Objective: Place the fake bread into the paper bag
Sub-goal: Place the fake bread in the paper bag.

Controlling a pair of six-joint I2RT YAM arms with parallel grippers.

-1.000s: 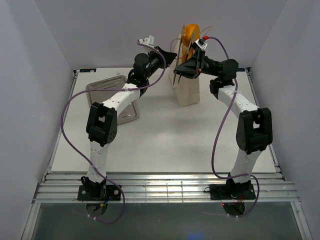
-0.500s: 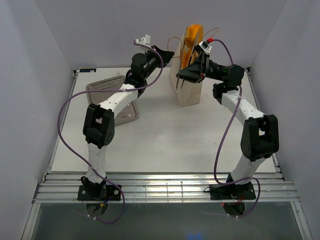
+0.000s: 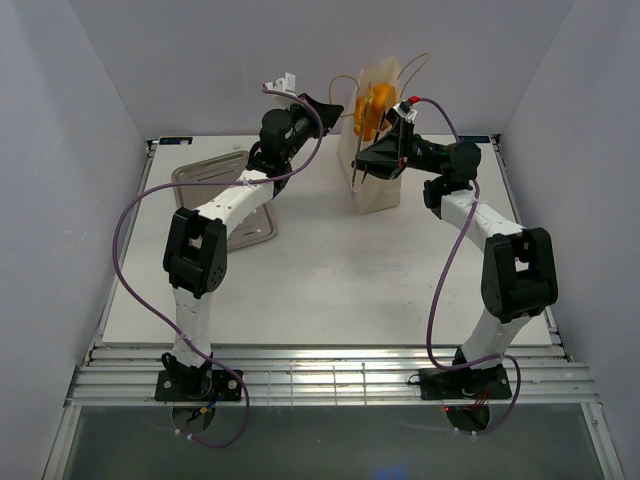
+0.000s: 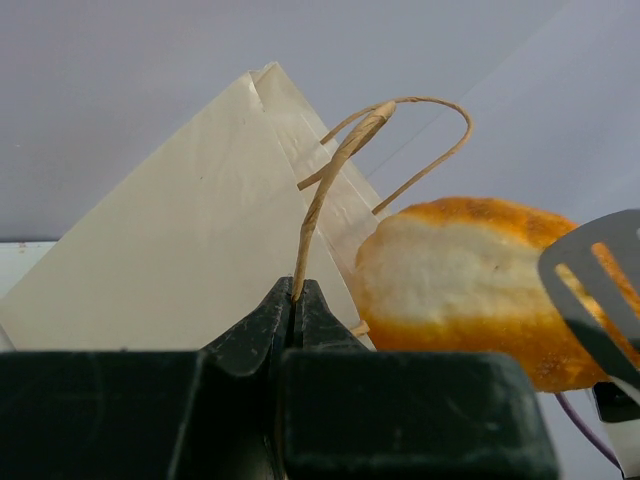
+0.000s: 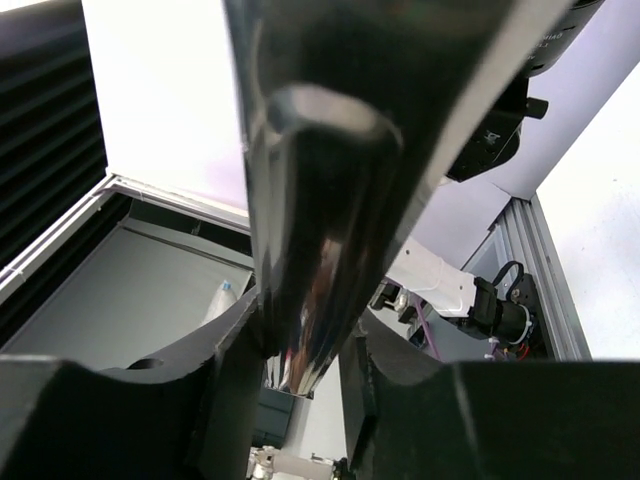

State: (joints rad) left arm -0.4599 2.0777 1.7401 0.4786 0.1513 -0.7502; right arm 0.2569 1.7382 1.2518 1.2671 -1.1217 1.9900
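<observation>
The paper bag (image 3: 377, 182) stands upright at the back of the table. My left gripper (image 3: 335, 108) is shut on one of its cord handles (image 4: 338, 165) and holds the bag's mouth open. The handle's cord runs between the closed left gripper's tips (image 4: 297, 292). My right gripper (image 3: 388, 150) is shut on the silver tongs (image 5: 330, 200). The tongs clamp a glossy golden-orange bread piece (image 3: 372, 108) at the bag's mouth. In the left wrist view the bread (image 4: 470, 290) hangs beside the bag wall (image 4: 190, 240), with a tong blade (image 4: 600, 280) across it.
A steel tray (image 3: 213, 174) lies at the back left, partly under the left arm. The grey side walls stand close on both sides. No other bread pieces are in view.
The bread held in the tongs has come down from above the bag to its mouth. The bag's top now stands taller and more open behind it.
</observation>
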